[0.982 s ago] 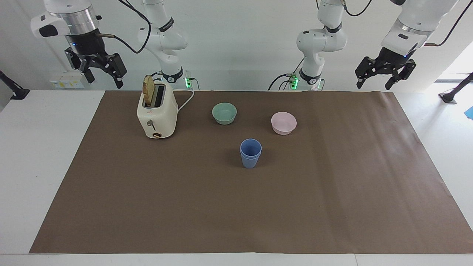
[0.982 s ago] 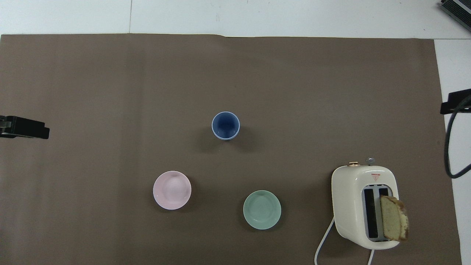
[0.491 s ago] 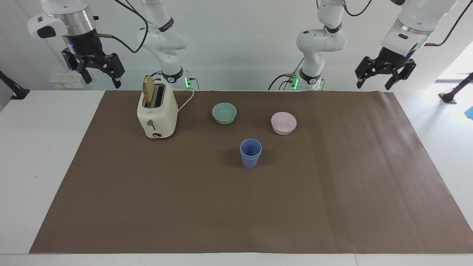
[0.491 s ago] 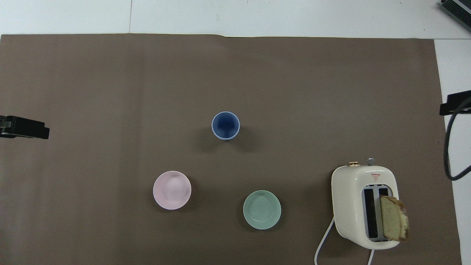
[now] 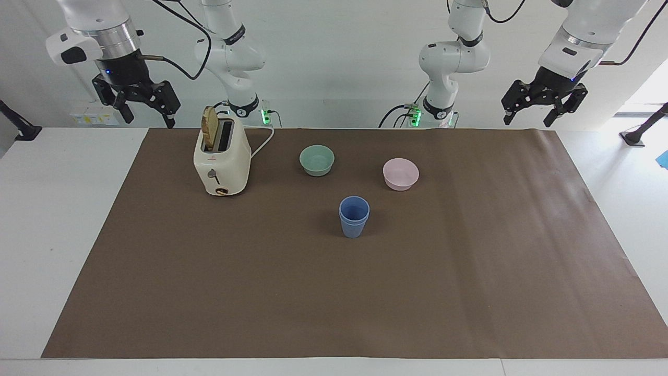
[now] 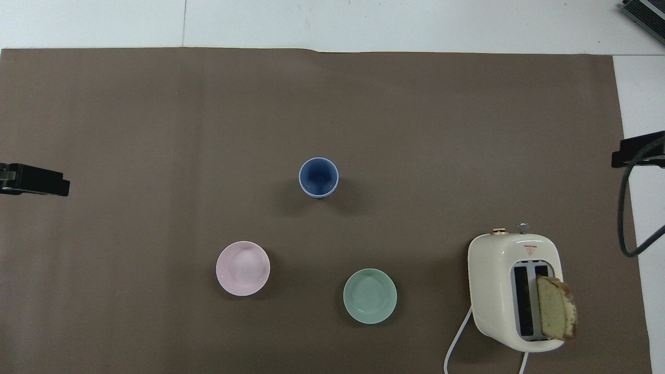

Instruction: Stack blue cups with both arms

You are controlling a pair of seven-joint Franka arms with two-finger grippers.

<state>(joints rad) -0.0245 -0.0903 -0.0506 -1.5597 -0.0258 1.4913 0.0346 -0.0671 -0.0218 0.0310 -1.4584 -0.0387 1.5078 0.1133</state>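
Right pincer (image 5: 147,112) still hanging in place

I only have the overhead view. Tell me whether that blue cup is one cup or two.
Observer: Two. The facing view shows the blue cups nested, with two rims one above the other, standing upright.
Operator: Report the right gripper. I see only a black tip at the edge.
Observer: The right gripper hangs high over the right arm's end of the table, jaws open, holding nothing.
Operator: Now the left.
Observer: The left gripper hangs high over the left arm's end, jaws open, empty.
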